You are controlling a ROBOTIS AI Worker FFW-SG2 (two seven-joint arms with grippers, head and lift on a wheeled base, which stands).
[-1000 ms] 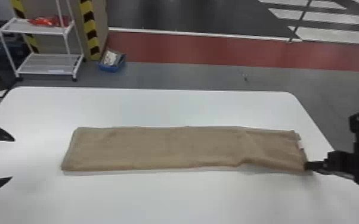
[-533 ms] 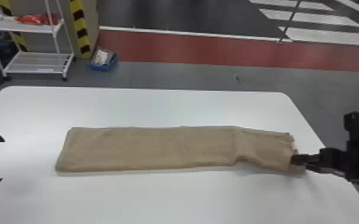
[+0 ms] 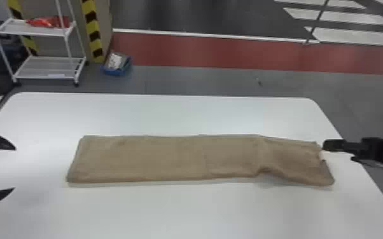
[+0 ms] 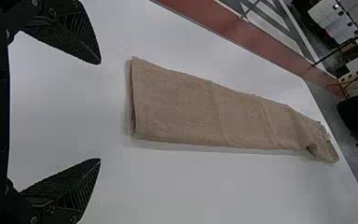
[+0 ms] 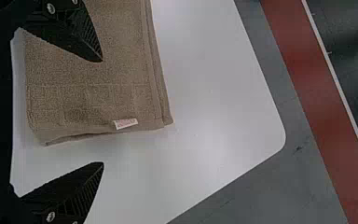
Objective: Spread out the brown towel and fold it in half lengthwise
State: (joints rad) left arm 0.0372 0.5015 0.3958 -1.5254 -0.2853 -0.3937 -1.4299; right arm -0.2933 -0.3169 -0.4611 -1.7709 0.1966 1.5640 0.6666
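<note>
In blue bin (image 3: 113,72), pale contents (image 3: 115,60).

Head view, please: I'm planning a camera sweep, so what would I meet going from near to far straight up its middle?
The near part of the white table → brown towel → the table's far edge → grey floor → red floor strip → white line → dark floor.

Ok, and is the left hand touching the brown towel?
Apart. The left wrist view shows it: the white table is visible between the open left hand and the near end of the brown towel.
</note>
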